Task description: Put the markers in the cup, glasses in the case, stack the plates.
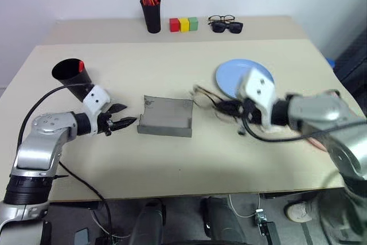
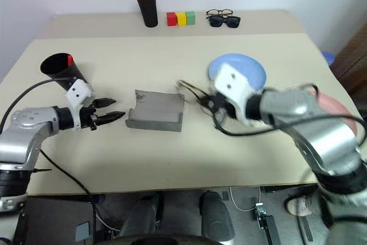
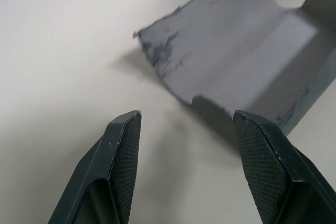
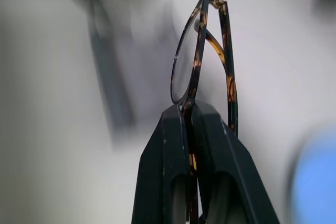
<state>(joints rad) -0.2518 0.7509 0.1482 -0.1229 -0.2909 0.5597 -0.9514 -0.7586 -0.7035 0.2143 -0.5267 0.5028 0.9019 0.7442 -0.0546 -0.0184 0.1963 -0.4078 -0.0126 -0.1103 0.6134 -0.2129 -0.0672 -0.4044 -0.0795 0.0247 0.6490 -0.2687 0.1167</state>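
R gripper sits closest to the lens in the right wrist view: fingers pinched fully together on the glasses, thin frame clamped at the tips, lens and folded temple sticking up past them. From the head views the specs hang off the table, trailing from the R gripper toward the case.

Step in hand, as I read it: glasses into case. Markers look done – a red cap shows at the rim of the cup, which is behind the L gripper, on its far side; can't see the second marker inside.

Case lies open, between the two grippers, hollow facing up. L gripper is just beside its near end, jaws roughly half apart, holding nothing, not touching it; the left wrist view has the case's edge just ahead of the fingertips.

Next move prob needs: carry specs over the open hollow, line the frame up lengthwise w/ the case, lower, let go. L could steady the case if it slides.

Plates not stacked yet: blue plate just behind the R gripper, pink plate beyond the R forearm, mostly hidden.
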